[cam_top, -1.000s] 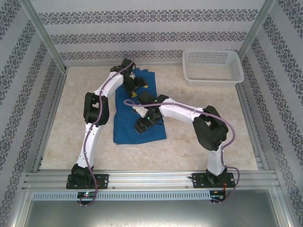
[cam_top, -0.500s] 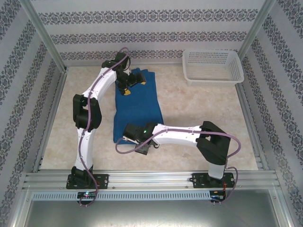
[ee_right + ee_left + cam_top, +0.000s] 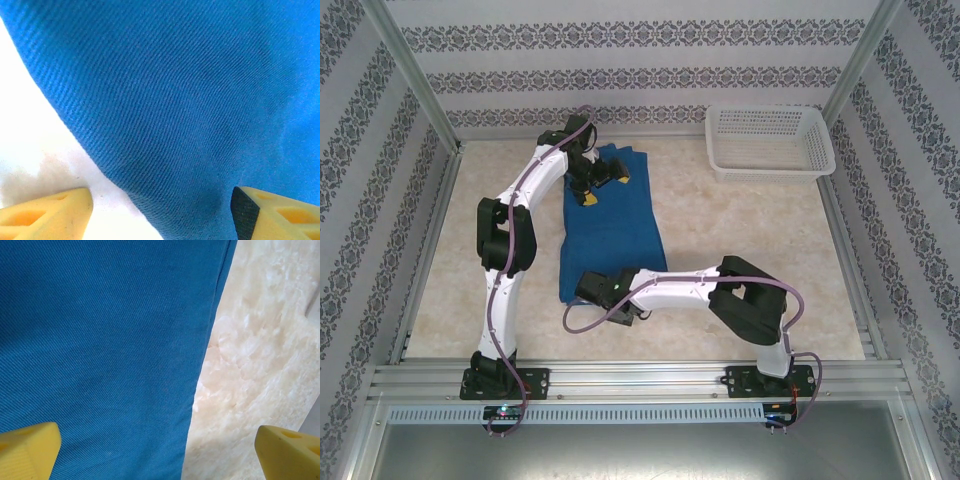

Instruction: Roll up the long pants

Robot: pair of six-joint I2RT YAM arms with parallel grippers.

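The long pants (image 3: 620, 225) lie flat as a long blue folded strip running from the far middle of the table toward the near edge. My left gripper (image 3: 605, 188) hangs over their far end, open. In the left wrist view its yellow fingertips (image 3: 27, 450) straddle the pants' (image 3: 100, 340) side edge, with bare table on the right. My right gripper (image 3: 616, 308) sits low at the pants' near end, open. Its fingertips (image 3: 47, 212) stand either side of the blue hem (image 3: 175, 90), with nothing pinched between them.
A white plastic basket (image 3: 770, 172) stands at the far right corner. The marbled tabletop (image 3: 740, 235) lies bare to the right of the pants. Metal frame posts (image 3: 415, 75) and patterned walls close in the sides and back.
My right arm has swung from the middle of the pants down to their near edge. My left arm drew back slightly toward the far end, and the pants lie flatter.
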